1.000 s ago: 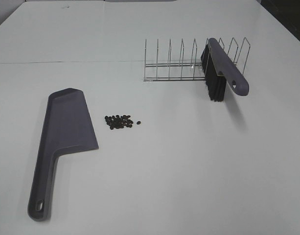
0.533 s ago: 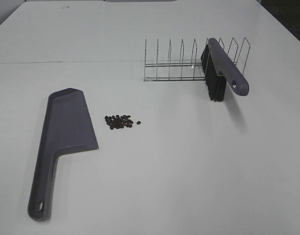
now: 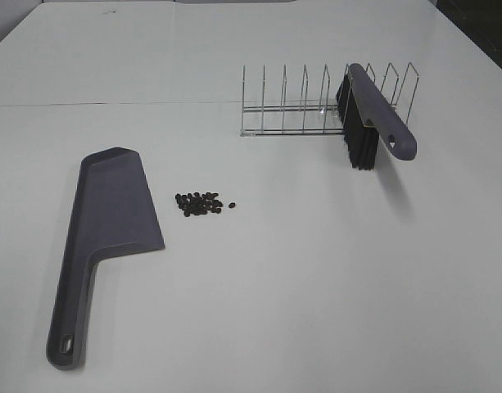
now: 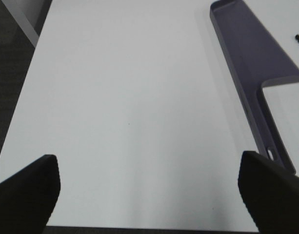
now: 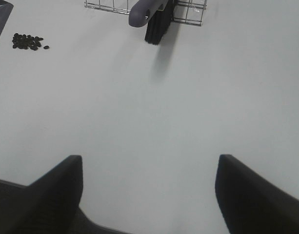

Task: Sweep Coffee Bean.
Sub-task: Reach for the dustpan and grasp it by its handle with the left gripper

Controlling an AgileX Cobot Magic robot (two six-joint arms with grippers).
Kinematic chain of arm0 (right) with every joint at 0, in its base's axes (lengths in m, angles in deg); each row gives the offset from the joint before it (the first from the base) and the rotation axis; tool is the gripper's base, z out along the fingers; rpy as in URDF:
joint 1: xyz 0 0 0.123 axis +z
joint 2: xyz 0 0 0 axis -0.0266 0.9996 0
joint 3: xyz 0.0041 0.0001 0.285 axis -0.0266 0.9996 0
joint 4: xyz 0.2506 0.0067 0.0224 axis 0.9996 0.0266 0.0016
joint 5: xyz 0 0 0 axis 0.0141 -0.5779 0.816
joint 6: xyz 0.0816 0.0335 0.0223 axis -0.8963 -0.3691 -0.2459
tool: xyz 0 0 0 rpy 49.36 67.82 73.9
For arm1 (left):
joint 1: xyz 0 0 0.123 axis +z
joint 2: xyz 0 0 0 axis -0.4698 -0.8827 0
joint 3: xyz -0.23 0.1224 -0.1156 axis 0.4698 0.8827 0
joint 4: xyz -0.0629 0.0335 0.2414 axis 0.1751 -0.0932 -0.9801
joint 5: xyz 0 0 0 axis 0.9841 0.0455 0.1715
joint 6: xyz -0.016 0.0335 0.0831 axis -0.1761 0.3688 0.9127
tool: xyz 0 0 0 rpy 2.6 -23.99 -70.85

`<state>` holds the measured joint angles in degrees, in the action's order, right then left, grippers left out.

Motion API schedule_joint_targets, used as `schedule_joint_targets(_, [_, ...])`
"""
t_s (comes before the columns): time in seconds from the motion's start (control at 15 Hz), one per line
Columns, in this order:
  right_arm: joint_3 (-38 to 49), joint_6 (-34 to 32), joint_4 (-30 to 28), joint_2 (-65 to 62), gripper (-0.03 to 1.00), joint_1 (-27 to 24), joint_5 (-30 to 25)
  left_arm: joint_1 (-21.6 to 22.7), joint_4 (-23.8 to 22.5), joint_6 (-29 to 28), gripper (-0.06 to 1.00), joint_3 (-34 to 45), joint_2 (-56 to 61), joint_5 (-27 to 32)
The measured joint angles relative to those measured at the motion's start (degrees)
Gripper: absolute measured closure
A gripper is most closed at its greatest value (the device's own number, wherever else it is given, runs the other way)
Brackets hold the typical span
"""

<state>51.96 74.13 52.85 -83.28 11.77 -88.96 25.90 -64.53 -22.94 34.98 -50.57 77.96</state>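
Exterior high view: coffee beans [image 3: 200, 204] lie heaped just beside the dustpan's [image 3: 111, 209] long edge, placed, I judge, for one short push. Ahead of my right gripper [image 5: 149, 163] the brush [image 5: 150, 12] leans in its wire rack [image 5: 188, 12], handle jutting my way. My right gripper and left gripper [image 4: 148, 165] gape wide, holding nothing.

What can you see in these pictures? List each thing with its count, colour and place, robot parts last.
coffee beans: about two dozen, dark brown, small heap just right of the dustpan
dustpan: one, purple-grey, flat on the table, left
brush: one, purple-grey handle, black bristles, propped in the rack
rack: one, silver wire, far side
table: one, white
left gripper: black fingers, open, empty
right gripper: black fingers, open, empty
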Motion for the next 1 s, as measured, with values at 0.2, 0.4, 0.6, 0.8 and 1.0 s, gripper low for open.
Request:
schedule_joint_targets(0.2, [0.06,0.0,0.0,0.0,0.25,0.0,0.0,0.0,0.0,0.0,0.04,0.0,-12.09,-0.06])
schedule_joint_targets(0.4, [0.06,0.0,0.0,0.0,0.25,0.0,0.0,0.0,0.29,-0.11,0.05,0.0,-20.74,-0.23])
schedule_joint_targets(0.6, [0.06,0.0,0.0,0.0,0.25,0.0,0.0,0.0,0.29,-2.58,0.05,-0.17,-26.36,-0.23])
schedule_joint_targets(0.8, [0.06,0.0,0.0,0.0,0.25,0.0,0.0,0.0,2.29,-8.19,0.05,-6.59,-35.58,-2.01])
schedule_joint_targets(1.0, [0.06,0.0,0.0,0.0,0.25,0.0,0.0,0.0,8.31,-8.59,0.05,-11.92,-43.2,-3.55])
